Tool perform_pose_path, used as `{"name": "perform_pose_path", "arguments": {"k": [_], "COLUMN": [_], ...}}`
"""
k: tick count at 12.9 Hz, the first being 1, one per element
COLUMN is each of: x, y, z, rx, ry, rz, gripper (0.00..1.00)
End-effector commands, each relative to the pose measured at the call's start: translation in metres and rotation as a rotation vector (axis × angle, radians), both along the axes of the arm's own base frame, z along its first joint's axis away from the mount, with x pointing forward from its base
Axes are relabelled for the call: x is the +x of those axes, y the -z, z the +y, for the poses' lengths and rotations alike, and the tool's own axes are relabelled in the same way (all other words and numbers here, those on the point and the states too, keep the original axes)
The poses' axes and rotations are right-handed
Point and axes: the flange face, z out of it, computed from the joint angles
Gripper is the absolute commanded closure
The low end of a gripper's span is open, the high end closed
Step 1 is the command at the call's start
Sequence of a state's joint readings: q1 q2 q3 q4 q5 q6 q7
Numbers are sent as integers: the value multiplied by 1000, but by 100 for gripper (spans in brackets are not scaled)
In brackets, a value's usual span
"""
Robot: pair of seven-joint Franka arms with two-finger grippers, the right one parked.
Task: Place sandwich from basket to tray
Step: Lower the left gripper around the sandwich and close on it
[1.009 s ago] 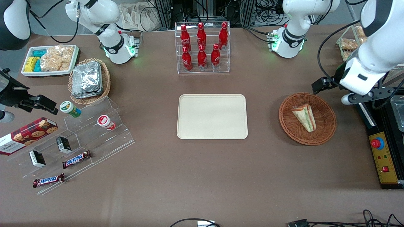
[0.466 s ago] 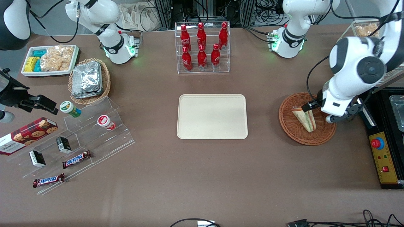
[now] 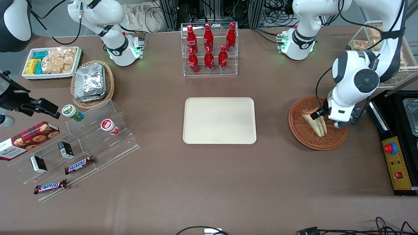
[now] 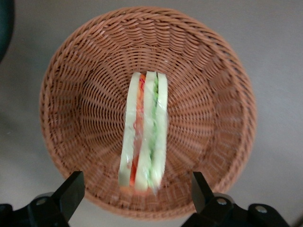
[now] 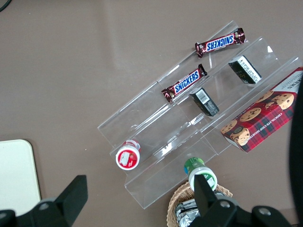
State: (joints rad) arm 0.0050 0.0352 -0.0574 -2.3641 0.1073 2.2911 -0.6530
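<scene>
On the brown worktop (image 3: pixel 209 182), toward the parked arm's end, a small white bin of wrapped snacks (image 3: pixel 51 62) sits beside a light tan wicker basket stacked with foil-wrapped packets (image 3: pixel 92 83). Nearer the front camera than these, a clear acrylic stepped stand (image 3: pixel 81 143) carries two round tubs, small dark boxes and chocolate bars, with a red tartan cookie box (image 3: pixel 27 139) beside it.

At mid-worktop a clear acrylic rack of red bottles (image 3: pixel 209 49) stands farther from the front camera than the flat rectangular cream-beige plastic tray (image 3: pixel 219 120), which carries nothing.

Toward the working arm's end lies the round reddish-brown woven wicker basket (image 3: pixel 305 137) (image 4: pixel 85 109). The triangular wedge sandwich in clear wrap (image 3: pixel 316 123) (image 4: pixel 144 132) lies in the basket's bowl, its cut face showing pale bread with orange-red and green filling.

The left arm's hand (image 3: pixel 321 112) (image 4: pixel 137 191) hangs directly above the basket and sandwich. Its two black fingers (image 4: pixel 71 191) are spread wide, one at each side of the sandwich's end, clear of the wrap and holding nothing.
</scene>
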Motion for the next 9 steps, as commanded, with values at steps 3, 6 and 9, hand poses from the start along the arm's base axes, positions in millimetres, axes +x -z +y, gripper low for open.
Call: {"name": "perform_pose_path", "arguments": {"k": [3, 6, 9], "x": [-16, -15, -14], "y": [37, 48, 54], "z": [7, 9, 13], "rx": [0, -4, -4], "ry": [-12, -15, -20], "rz": [-11, -10, -5], "gripper": [0, 0, 4]}}
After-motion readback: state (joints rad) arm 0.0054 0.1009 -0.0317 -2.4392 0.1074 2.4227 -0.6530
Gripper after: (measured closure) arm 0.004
